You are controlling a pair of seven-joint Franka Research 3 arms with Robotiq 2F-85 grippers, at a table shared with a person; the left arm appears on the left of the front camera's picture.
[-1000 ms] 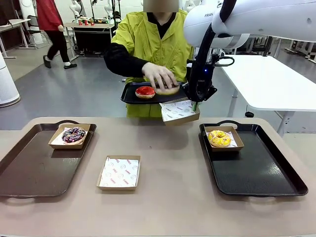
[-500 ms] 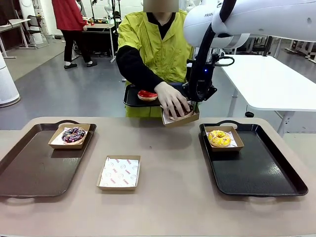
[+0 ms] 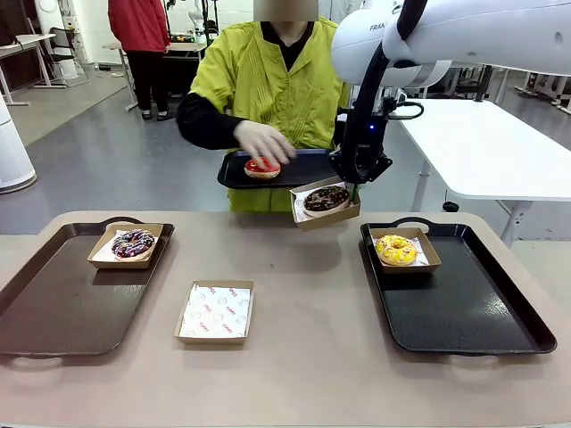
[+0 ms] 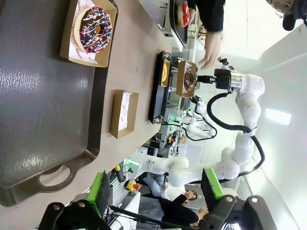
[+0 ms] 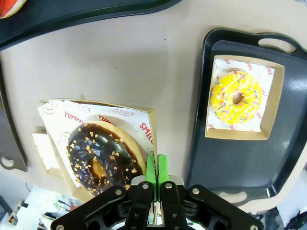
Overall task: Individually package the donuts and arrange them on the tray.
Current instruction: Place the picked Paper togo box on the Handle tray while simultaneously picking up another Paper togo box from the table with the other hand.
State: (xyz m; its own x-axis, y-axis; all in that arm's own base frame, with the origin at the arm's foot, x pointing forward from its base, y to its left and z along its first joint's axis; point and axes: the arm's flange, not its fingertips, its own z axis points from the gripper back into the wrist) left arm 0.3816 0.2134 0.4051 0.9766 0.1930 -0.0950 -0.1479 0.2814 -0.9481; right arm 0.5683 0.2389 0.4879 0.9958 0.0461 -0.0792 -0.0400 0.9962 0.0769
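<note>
Left tray [image 3: 53,312] carries a boxed donut [image 3: 134,242], right tray [image 3: 482,312] a second donut [image 3: 396,250], a box [image 3: 215,311] between them. Behind, the right tool [image 3: 351,189] grips a second box [image 3: 328,218] holding a third donut [image 3: 326,198].

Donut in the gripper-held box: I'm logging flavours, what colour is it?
Dark chocolate donut, pale crumb sprinkles; clearest in right wrist view.

The right arm [image 3: 464,36] is glossy white, lettered "FRAN" in black; a black cable [image 3: 406,117] loops by the wrist. The right gripper [image 5: 156,160] is black with green pads [image 5: 151,167]. The person [image 3: 268,80] wears a yellow-green pleated top over black sleeves [image 3: 201,125].
</note>
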